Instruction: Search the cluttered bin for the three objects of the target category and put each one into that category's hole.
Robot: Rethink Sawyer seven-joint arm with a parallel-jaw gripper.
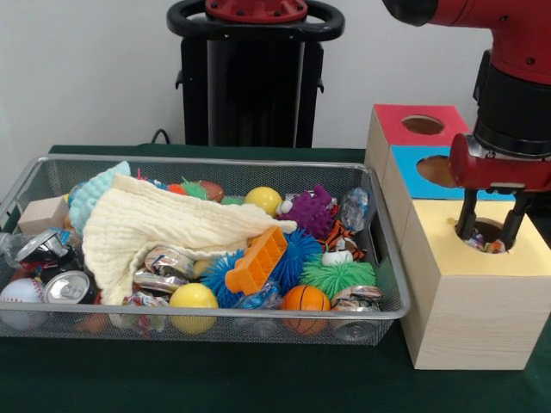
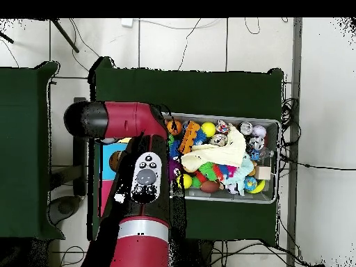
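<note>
Front view: the red and black arm comes down at the right side of the worktop (image 1: 215, 379), which has a dark green cover. Its jaws (image 1: 488, 231) hang right over the round hole (image 1: 487, 234) in the box with the yellow top (image 1: 482, 284). The two dark fingers (image 1: 466, 215) are spread apart, with their tips just inside the hole. Between them, down in the hole, I can see a small patchy cloth bundle (image 1: 484, 244) with red and white bits. The jaws look open and are not squeezing it.

Behind that box stand a blue-topped box (image 1: 422, 176) and then a red-topped box (image 1: 411, 122), each with its own round hole. The three boxes touch one another in a row that runs toward the far edge.

The wire basket (image 1: 198, 320) takes up the left and middle of the worktop, just beside the boxes. It is full of stuff. A big cream cloth (image 1: 155, 225) lies over the left half. Next to it are an orange plastic block (image 1: 256, 260), spiky balls in blue (image 1: 297, 249), green (image 1: 337, 277) and purple (image 1: 312, 210), two yellow balls (image 1: 193, 298), a little basketball (image 1: 306, 299), a baseball (image 1: 21, 292), squashed cans (image 1: 69, 286) and a wooden block (image 1: 41, 213).

From overhead, the arm (image 2: 142, 181) covers most of the boxes, and the basket (image 2: 272, 161) lies beside it.
</note>
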